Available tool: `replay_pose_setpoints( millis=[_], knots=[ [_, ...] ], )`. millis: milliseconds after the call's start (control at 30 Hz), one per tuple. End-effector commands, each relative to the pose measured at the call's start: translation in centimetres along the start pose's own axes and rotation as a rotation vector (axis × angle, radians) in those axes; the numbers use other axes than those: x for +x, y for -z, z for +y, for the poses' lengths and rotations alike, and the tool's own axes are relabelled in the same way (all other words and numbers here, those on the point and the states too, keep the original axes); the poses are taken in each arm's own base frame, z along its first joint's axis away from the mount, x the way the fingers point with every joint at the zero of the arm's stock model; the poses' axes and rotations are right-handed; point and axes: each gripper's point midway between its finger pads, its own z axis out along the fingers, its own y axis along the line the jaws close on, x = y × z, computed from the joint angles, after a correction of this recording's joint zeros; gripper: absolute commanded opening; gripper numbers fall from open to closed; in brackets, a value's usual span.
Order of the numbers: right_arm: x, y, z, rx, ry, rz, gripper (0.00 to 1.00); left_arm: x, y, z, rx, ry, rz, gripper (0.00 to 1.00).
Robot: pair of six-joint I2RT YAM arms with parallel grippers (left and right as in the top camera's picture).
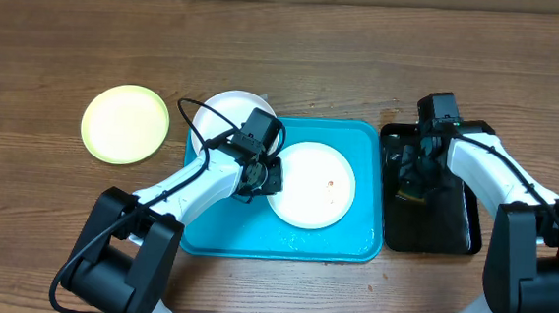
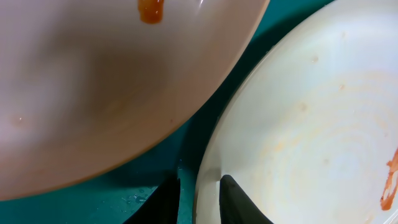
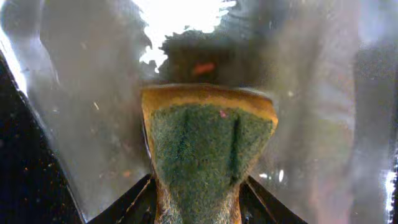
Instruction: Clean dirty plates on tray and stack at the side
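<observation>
The blue tray point(image 1: 254, 236) lies in the middle of the table point(image 1: 365, 64). Its right rim is just beside the black tray point(image 1: 460, 223), with only a thin strip of table between them. There is lots of bare table at the back and on the left. Inside the blue tray, some blue floor shows in front of the middle white plate point(image 1: 317, 184) and to its right.

The back white plate point(image 1: 221, 113) sticks out over the tray's back left corner, so part of it is past the rim. The yellow-green plate point(image 1: 124, 123) lies flat on the table, well away from the tray on the left.

The middle white plate is round and flat. It has pale orange rings smeared on it and an orange streak near the middle. The back white plate has a red-brown blob on it. The yellow-green plate looks plain from above.

The left claw point(image 1: 266, 178) is nearly closed. It pinches the left rim of the middle white plate, with 1 finger on each side. The right claw point(image 1: 414, 181) is over the black tray. It squeezes a sponge point(image 3: 208, 143) that is yellow with a rough green face.

There are 3 plates: 2 white and 1 yellow-green. There are 2 trays, 1 sponge and 2 claws.
</observation>
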Motion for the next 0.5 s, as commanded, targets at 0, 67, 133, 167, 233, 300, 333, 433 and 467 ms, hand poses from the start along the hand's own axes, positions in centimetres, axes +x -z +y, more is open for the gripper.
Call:
replay_pose_setpoints(
  millis=[0,67,133,167,233,300,333,433,467],
  knots=[
    [-0.5,0.5,0.2,-0.012,-0.007,-0.031,0.44,0.2,-0.3,0.3,-0.005,0.014,0.01,0.24],
    [-0.4,0.3,0.2,-0.014,-0.006,-0.031,0.35,0.2,-0.3,0.3,-0.005,0.014,0.01,0.24],
    [-0.5,0.3,0.3,-0.016,-0.006,-0.038,0.12,0.2,-0.3,0.3,-0.005,0.014,0.011,0.24],
    [-0.7,0.4,0.3,-0.017,-0.006,-0.043,0.04,0.2,-0.3,0.2,-0.005,0.014,0.01,0.24],
    [-1.2,0.9,0.4,-0.02,-0.005,-0.053,0.04,0.2,-0.3,0.2,-0.005,0.014,0.009,0.24],
    [-1.6,1.6,0.5,-0.019,-0.002,-0.053,0.04,0.1,-0.3,0.2,-0.003,0.014,0.006,0.24],
    [-1.7,2.0,0.5,-0.019,-0.002,-0.051,0.04,0.1,-0.3,0.2,-0.002,0.014,0.006,0.27],
    [-2.3,3.4,0.5,-0.017,-0.001,-0.045,0.04,-0.1,-0.3,-0.1,0.013,0.013,0.001,0.44],
    [-2.4,3.8,0.5,-0.013,-0.001,-0.043,0.04,-0.1,-0.3,-0.3,0.024,0.012,0.003,0.44]
  ],
)
